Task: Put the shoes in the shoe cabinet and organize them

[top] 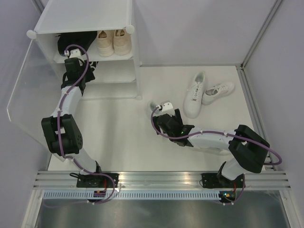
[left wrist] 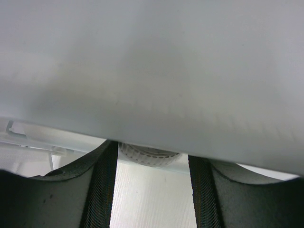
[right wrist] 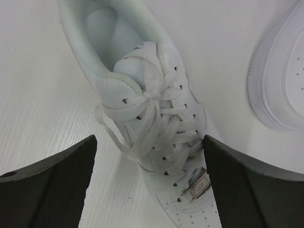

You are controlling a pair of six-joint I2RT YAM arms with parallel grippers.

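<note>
Reaching into the shoe cabinet (top: 85,19), the left claw (left wrist: 151,166) sits under a white shelf panel (left wrist: 152,71), jaws parted, a ribbed white sole edge (left wrist: 142,153) held between them. On the tier above sit the beige pair (top: 114,42) and the black shoes (top: 76,43). Out on the surface (top: 118,137), the right claw (right wrist: 149,142) hangs spread wide over a laced white sneaker (right wrist: 152,109), one finger on each side. Two more white sneakers (top: 194,97) lie nearby, outside the cabinet.
</note>
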